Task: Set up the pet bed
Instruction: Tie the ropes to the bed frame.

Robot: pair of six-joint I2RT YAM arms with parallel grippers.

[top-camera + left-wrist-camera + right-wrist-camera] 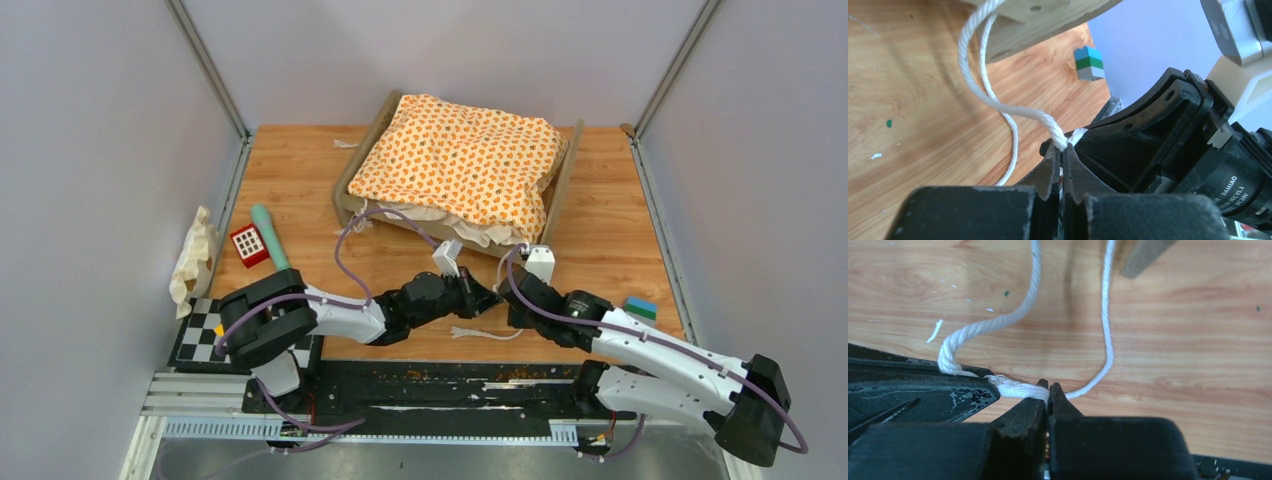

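Wooden worktop point(620, 200), grey walls, and we are seeing both tools tip to tip by the near edge: left gripper point(1062, 155) and right gripper point(1048, 392) are each pinching the white cord point(1106, 315). We are wanting a slow, even pull sideways. Pet bed point(352, 178) is sitting mid far edge; block point(640, 307) is crowding the right edge.

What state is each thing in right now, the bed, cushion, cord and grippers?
pet bed: upright, cushion laid in it.
cushion: lying in the bed, cream edge spilling over its near side.
white cord: pinched in both grippers.
left gripper: shut on white cord.
right gripper: shut on white cord.
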